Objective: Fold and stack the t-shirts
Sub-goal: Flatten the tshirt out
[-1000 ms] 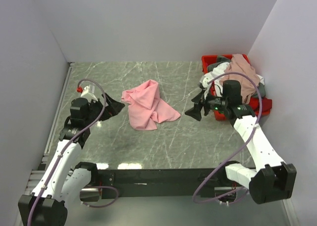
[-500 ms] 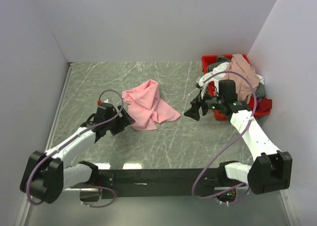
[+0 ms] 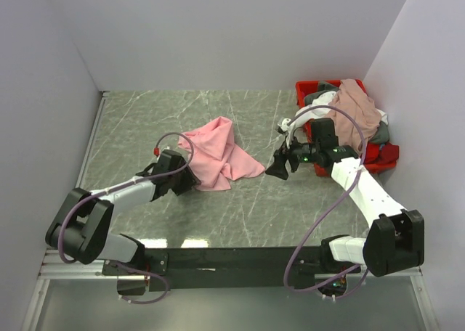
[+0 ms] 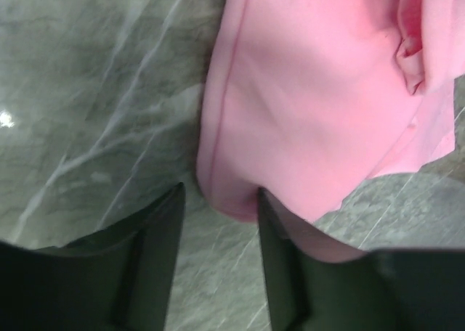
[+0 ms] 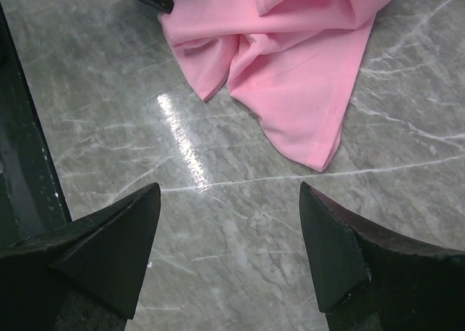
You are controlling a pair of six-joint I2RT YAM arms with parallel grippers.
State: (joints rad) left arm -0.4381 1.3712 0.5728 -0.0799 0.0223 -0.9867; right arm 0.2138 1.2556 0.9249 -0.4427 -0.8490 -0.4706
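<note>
Grey marble table (image 3: 247, 200) carries our pink t-shirt (image 3: 216, 153) near its middle. Our left pincer (image 3: 189, 177) stands half open astride the shirt's near hem, and our right pincer (image 3: 277, 169) hangs wide open beside its right corner. Other t-shirts (image 3: 356, 109) heap in the red bin (image 3: 304, 91).

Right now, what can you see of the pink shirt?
The pink shirt is plain light pink soft cloth with a stitched hem. It is crumpled and partly folded over itself, lying on the table near the middle. Its near left edge sits between the open fingers of the left hand. The right hand hovers short of its right corner, not touching.
</note>
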